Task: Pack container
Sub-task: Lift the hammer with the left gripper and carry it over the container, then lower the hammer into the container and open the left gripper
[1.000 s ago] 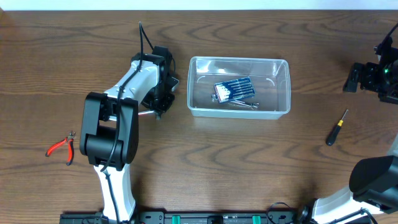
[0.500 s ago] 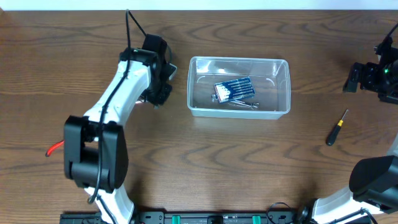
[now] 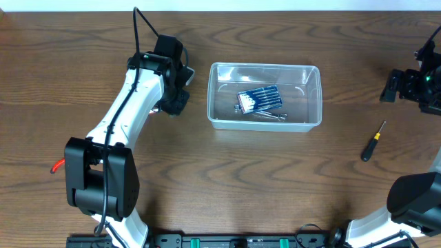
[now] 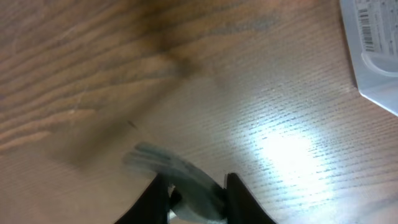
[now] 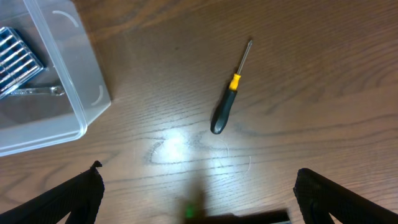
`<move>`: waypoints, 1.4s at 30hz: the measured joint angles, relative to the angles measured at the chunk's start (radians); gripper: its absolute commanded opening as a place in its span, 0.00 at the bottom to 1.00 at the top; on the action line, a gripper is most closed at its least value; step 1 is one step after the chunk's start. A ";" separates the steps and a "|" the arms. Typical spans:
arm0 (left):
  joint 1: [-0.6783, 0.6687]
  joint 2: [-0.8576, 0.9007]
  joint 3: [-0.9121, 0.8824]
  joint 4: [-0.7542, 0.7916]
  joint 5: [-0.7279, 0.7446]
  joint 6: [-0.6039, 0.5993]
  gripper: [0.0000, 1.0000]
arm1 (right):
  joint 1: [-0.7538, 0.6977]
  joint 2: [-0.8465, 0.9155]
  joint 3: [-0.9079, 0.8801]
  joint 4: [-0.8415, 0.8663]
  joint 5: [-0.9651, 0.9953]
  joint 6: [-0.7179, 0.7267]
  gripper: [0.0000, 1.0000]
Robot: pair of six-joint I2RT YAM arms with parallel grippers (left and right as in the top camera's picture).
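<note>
Black-and-yellow screwdriver (image 3: pixel 373 142) on wood table (image 3: pixel 275 186), perhaps red pliers (image 3: pixel 56 165) half-hidden

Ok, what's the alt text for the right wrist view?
A screwdriver with a black handle and yellow collar lies on the wooden table. At left is a corner of the clear container, a blue case inside; the open right hand frames the bottom edge.

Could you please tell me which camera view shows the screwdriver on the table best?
The right wrist view: the screwdriver fills more of the frame, with its black handle, yellow collar and thin shaft distinct. Overhead shows it small, right of the container. The left wrist view does not show it.
</note>
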 measured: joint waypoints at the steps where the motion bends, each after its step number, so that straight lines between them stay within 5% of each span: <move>1: -0.002 0.000 0.001 -0.005 0.000 -0.002 0.06 | 0.000 0.000 0.000 0.000 0.000 0.000 0.99; 42: -0.330 -0.004 0.277 -0.038 0.000 -0.052 0.06 | 0.000 0.000 0.000 -0.009 0.000 0.000 0.99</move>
